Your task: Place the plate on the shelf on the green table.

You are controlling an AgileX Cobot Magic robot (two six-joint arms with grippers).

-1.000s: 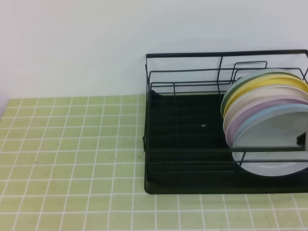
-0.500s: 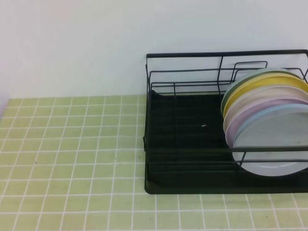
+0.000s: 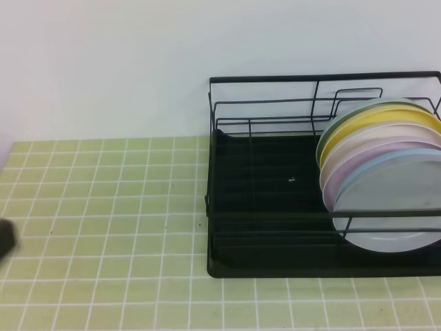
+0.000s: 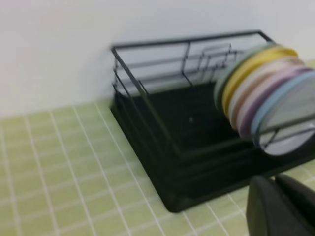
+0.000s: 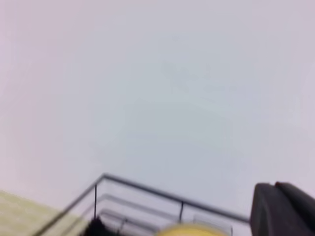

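The green table (image 3: 103, 207) carries the shelf (image 3: 275, 207) at its back right. A row of plates stands upright in the shelf's right end: green, yellow, cream, lilac-pink, light blue. The grey plate (image 3: 396, 207) is the frontmost, against the front wires. The left gripper (image 4: 283, 206) hangs over the table's front edge, shut and empty. The right gripper (image 5: 285, 209) is outside the high view, also shut and empty.
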